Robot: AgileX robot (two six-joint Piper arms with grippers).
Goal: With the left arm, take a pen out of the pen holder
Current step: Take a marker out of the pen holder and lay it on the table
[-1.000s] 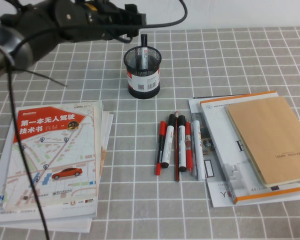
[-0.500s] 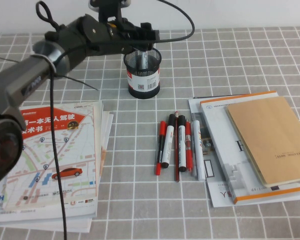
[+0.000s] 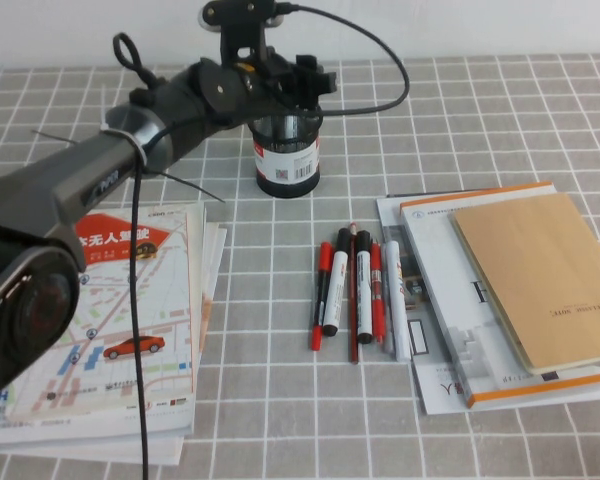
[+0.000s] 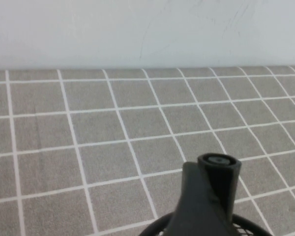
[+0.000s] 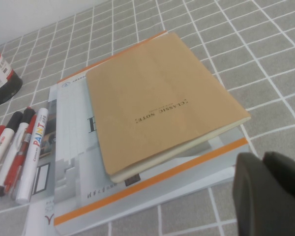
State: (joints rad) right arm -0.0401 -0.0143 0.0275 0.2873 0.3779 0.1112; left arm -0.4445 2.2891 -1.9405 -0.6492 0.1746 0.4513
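The black mesh pen holder [image 3: 287, 155] with a red-and-white label stands at the back middle of the table. My left gripper [image 3: 303, 84] hovers right over its mouth and covers the pen in the high view. In the left wrist view the black pen [image 4: 219, 172] stands up out of the holder's rim [image 4: 246, 227]. One finger [image 4: 191, 206] lies against one side of the pen, while the pen's other side is bare, so the jaws are open around it. My right gripper [image 5: 263, 158] is shut and empty, low over the tiles near the book stack's corner.
Several markers [image 3: 355, 290] lie in a row in front of the holder. A stack of map booklets [image 3: 110, 320] sits at the left. A brown notebook [image 3: 535, 280] rests on larger books [image 3: 430, 380] at the right. The left arm's cable [image 3: 375, 60] loops out to the right of the holder.
The left arm has swung right and reached over the holder. The pen that stood free above the rim is now covered by the gripper. The table objects have not moved.
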